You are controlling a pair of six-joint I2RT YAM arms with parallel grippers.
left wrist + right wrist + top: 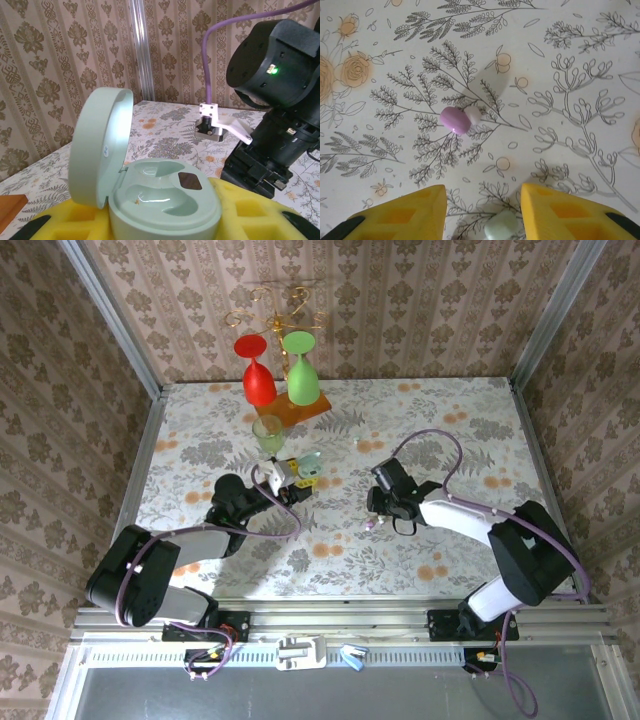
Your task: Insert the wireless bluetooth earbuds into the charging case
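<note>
In the left wrist view the mint-green charging case (165,197) stands open, its lid (100,145) up at the left and both wells empty. My left gripper (165,222) is shut on the case, with yellow fingers (250,210) on either side. In the top view this gripper (290,478) holds the case (310,468) left of centre. The right gripper (385,512) hangs over the table. In its wrist view a lilac-purple earbud (454,120) lies ahead with a whitish piece (473,114) touching it. A pale earbud (500,227) lies between the open yellow fingers (405,215), touching neither.
A red glass (258,375) and a green glass (301,370) hang upside down over an orange board (295,410) at the back, with a small green cup (268,432) in front of them. Patterned walls close in the flowered table (450,440). The right arm (280,100) looms close to the case.
</note>
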